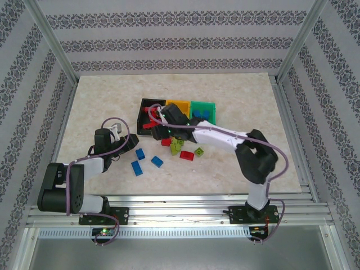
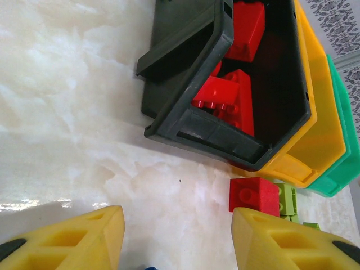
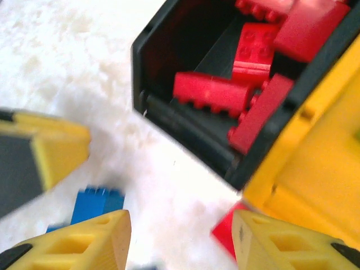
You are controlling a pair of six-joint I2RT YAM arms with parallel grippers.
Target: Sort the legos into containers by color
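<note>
Marble tabletop (image 1: 225, 169): red legos (image 2: 236, 107) in black bin (image 2: 214, 132); left gripper (image 2: 177, 239) spread, empty; right gripper (image 3: 180, 236) likewise, near bin.

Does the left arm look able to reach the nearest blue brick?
Likely yes: the open left gripper is right beside the blue brick, nothing between them; the right arm is at the black bin.

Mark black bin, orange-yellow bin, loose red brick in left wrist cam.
black bin (image 2: 216, 134), left wrist view, near end wall.
orange-yellow bin (image 2: 323, 135), left wrist view, outer side wall.
loose red brick (image 2: 253, 196), left wrist view, studded top face.
</note>
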